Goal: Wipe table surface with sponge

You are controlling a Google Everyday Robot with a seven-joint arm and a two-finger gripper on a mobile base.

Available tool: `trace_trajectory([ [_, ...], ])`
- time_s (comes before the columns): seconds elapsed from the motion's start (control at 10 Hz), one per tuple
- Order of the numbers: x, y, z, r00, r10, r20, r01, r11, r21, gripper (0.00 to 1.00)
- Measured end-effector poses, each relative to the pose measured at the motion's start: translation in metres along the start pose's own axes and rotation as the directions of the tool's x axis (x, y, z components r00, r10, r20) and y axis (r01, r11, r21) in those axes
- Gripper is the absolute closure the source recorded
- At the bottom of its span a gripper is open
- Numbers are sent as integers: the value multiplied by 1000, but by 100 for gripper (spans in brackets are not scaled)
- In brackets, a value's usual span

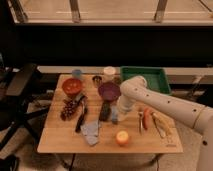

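The wooden table (60, 140) carries many things. My arm (150, 97) reaches in from the right, bends above the table's back and points down at its middle. My gripper (115, 116) is low over the table, just right of a dark rectangular block (104, 111) that may be the sponge. A grey-blue soft piece (91, 132), cloth or sponge, lies flat near the front, left of the gripper and apart from it. I cannot tell whether the gripper holds anything.
A red bowl (72, 86), a purple bowl (109, 91), cups (109, 72) and a green bin (145, 77) stand at the back. Grapes (69, 107) and a black utensil (81, 117) lie left, an orange ball (122, 137) in front, cutlery (150, 121) right. A black chair (20, 82) stands left.
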Motion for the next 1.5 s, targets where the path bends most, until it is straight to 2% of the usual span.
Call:
trace_trajectory([
  [0.2, 7, 26, 8, 999, 32, 32, -31, 999, -30, 100],
  [0.3, 15, 35, 8, 998, 58, 31, -57, 998, -37, 100],
  [0.6, 55, 46, -7, 988, 153, -20, -154, 988, -19, 100],
  [0.8, 68, 26, -23, 984, 168, -61, -168, 986, 14, 100],
  [1.0, 59, 3, -27, 988, 133, -77, -132, 991, 25, 100],
  [1.2, 36, -10, -19, 994, 76, -79, -76, 997, 11, 100],
  [1.4, 13, -11, -6, 997, 30, -74, -31, 999, -16, 100],
  [1.5, 9, -6, -3, 997, 33, -72, -35, 999, -24, 100],
])
